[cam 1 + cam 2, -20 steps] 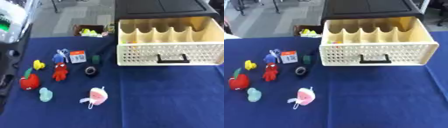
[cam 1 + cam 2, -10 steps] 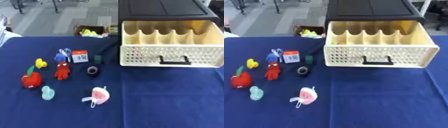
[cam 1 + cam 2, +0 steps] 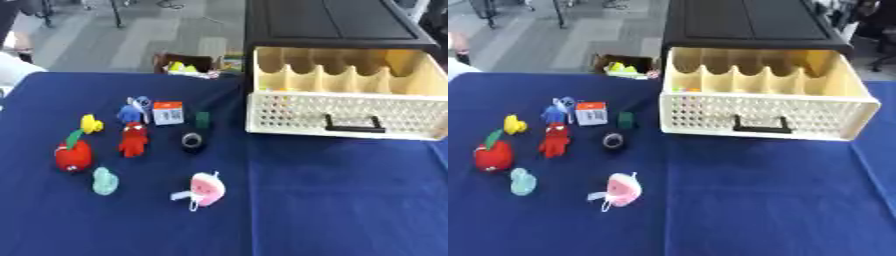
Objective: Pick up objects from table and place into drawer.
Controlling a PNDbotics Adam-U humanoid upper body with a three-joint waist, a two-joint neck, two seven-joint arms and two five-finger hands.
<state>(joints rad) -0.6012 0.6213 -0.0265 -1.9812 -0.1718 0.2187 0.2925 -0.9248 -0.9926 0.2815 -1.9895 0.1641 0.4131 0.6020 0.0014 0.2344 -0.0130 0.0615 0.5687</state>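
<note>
Nothing on the table moved; the view shifted. Neither hand shows. Card (image 3: 168, 112) print unreadable.

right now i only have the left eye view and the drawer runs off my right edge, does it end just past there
observer: yes, the right eye view shows the drawer whole. Its right front corner is in the picture, with bare blue table to the right of it.
operator: is either hand sitting out on that side
observer: no, that strip shows only the cloth, and neither hand is in either view.
</note>
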